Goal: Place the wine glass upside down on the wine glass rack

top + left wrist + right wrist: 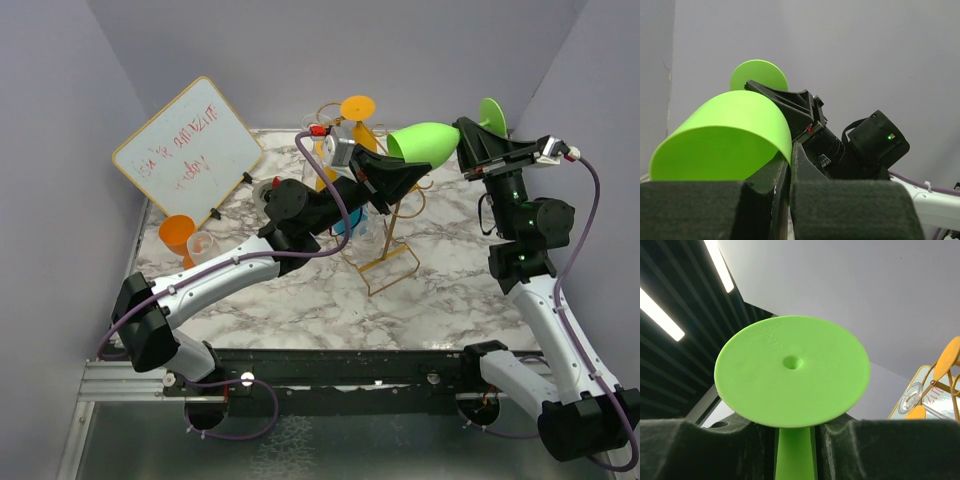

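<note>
While the lime-green plastic wine glass (425, 143) is hanging in the air above the white marbled surface (300, 300), it is lying on its side rather than upright. Its long axis is running roughly level from the robot's left to its right. The left end effector (790, 172) is sitting shut at the open mouth, and the rim of the bowl (720, 145) is running down into the slit between its pads, so it appears to be pinching the thin wall there. The right end effector (796, 440) is clasping the stem (795, 460) just under the round foot (792, 371), its pads flanking the stem closely on both sides, which reads as a grip. The tall gold-coloured thin wire rack (386, 240) is standing on the surface below and to the robot's left of the wine glass, nearer the left arm, with an orange wine glass (357, 108) occupying a place at its top. The mouth is pointing toward the rack and the foot away from it. The coming move is therefore likely turning on swinging that axis to vertical, mouth down and foot up, before the foot can be slid into a free scroll hook. The right arm, gripping the stem end, is looking better placed to carry this than the left.
</note>
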Robot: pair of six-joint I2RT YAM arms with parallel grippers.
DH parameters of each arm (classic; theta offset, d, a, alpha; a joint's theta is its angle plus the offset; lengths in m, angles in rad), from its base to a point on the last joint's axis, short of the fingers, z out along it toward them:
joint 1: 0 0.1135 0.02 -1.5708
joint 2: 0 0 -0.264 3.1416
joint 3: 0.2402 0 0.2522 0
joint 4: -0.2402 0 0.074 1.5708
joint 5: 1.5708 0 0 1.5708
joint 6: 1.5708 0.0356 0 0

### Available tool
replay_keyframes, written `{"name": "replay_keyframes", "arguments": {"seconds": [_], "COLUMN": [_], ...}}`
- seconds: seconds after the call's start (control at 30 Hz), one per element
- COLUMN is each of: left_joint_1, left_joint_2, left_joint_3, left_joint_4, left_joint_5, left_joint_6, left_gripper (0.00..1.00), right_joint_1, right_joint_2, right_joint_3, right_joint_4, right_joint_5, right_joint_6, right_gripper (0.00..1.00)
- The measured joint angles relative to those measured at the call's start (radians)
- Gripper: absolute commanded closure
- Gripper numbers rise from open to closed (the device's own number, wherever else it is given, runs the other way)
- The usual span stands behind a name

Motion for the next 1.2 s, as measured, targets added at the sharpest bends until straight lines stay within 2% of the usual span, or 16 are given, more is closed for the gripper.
{"name": "replay_keyframes", "arguments": {"seconds": [0.3,0.37,0.5,0.6,0.67,0.87,1.03,1.2], "left_joint_1": [-0.003,-0.003,-0.004,-0.004,-0.004,0.004,0.042,0.199], "left_joint_2": [-0.001,-0.001,-0.006,-0.027,-0.046,-0.132,-0.158,-0.158], "left_joint_3": [-0.008,-0.008,-0.018,-0.053,-0.076,-0.106,-0.044,0.062], "left_joint_4": [-0.001,-0.001,-0.002,-0.005,-0.013,-0.121,-0.281,-0.477], "left_joint_5": [0.002,0.002,-0.007,-0.039,-0.070,-0.207,-0.299,-0.276], "left_joint_6": [0.000,0.000,-0.003,-0.007,-0.008,0.023,0.059,0.029], "left_gripper": [1.00,0.86,0.54,0.38,0.32,0.26,0.20,0.18], "right_joint_1": [0.000,0.000,0.000,0.000,0.000,0.001,0.001,0.001], "right_joint_2": [0.008,0.008,0.008,0.009,0.019,0.093,0.171,0.265], "right_joint_3": [0.002,0.002,0.002,0.004,0.019,0.122,0.218,0.308], "right_joint_4": [0.000,0.000,0.001,0.001,0.000,-0.006,-0.024,-0.086], "right_joint_5": [-0.008,-0.008,-0.020,-0.039,-0.048,-0.062,-0.064,-0.064], "right_joint_6": [-0.039,-0.048,-0.096,-0.176,-0.248,-0.487,-0.730,-0.974], "right_gripper": [0.95,0.99,0.99,0.99,0.99,0.99,0.99,0.99]}}
